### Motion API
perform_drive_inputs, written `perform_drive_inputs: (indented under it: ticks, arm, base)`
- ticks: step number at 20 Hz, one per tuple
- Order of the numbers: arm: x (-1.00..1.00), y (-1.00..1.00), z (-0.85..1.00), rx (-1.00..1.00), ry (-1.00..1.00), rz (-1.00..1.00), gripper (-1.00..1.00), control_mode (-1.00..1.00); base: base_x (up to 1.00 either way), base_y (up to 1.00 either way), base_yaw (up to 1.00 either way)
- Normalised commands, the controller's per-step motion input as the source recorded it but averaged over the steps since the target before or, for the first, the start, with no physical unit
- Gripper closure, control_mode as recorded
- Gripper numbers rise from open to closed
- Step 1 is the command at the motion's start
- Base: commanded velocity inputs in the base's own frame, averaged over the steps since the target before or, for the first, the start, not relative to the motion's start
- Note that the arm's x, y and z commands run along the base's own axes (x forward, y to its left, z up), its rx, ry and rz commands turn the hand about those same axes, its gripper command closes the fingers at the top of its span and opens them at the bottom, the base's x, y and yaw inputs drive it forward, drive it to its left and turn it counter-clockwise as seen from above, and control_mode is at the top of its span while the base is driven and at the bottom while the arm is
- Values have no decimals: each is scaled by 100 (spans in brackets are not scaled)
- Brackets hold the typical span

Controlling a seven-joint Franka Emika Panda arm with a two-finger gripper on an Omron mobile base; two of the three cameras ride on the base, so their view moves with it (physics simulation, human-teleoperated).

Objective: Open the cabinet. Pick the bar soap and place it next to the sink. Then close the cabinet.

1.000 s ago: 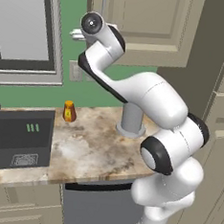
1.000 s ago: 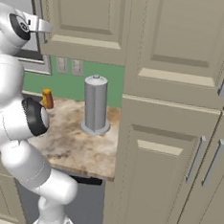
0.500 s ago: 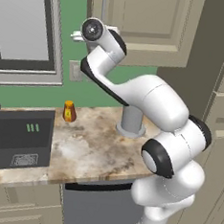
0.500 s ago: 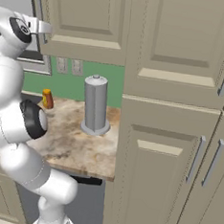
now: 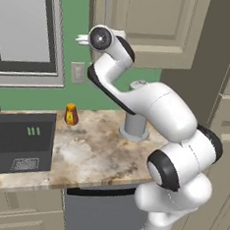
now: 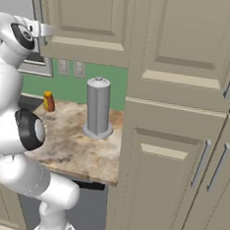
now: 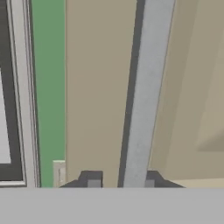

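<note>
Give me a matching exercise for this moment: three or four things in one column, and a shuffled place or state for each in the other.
Things:
1. beige raised-panel wall cabinet
2. small amber-orange jar
3. grey upright cylinder
4. gripper

Places or states:
A. stands on the marble counter, close to the tall cabinets
B. fingers either side of the silver bar handle
C. door shut
D. by the green wall, near the dark sink

Pairs: 1-C, 2-D, 3-A, 4-B
</note>
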Motion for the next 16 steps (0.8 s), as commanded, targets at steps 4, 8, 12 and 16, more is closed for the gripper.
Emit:
perform_drive_inputs:
  ticks: [4, 8, 12, 16]
  arm:
    - [-30, 1, 0, 0, -4, 5, 100, -100]
    - [-46, 0, 4, 5, 0, 0, 100, -100]
    - [-49, 0, 7, 7, 1, 0, 100, -100]
    - [-56, 0, 10, 7, 1, 0, 100, -100]
  base:
    - [0, 0, 0]
    - [0, 0, 0]
    - [0, 0, 0]
    - [0, 0, 0]
